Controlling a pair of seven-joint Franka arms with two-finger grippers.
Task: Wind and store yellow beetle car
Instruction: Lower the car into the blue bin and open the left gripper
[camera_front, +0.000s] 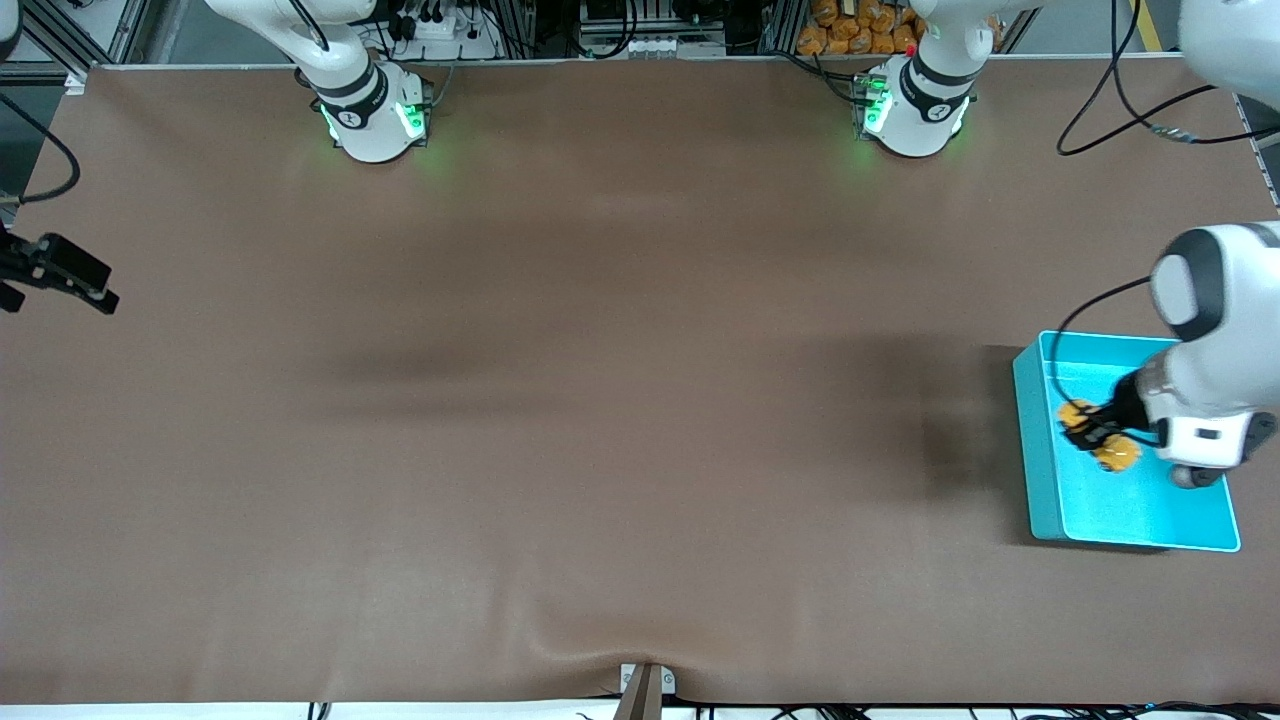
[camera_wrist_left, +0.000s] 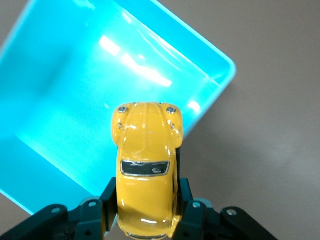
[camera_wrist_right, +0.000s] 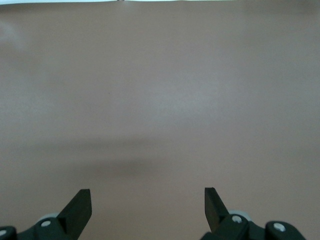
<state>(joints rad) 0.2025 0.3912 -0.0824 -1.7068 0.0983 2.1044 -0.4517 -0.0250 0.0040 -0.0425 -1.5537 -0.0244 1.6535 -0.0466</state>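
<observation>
Over brown table's turquoise bin, left claw clamps yellow beetle car; right claw waits, spread.

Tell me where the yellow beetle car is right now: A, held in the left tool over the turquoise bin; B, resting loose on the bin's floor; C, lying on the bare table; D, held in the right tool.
A: the left tool is shut on the yellow beetle car over the turquoise bin, while the right tool is open and holds nothing.

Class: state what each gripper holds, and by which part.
Left gripper clamps the yellow beetle car by its sides, over the turquoise bin. Right gripper holds nothing.
</observation>
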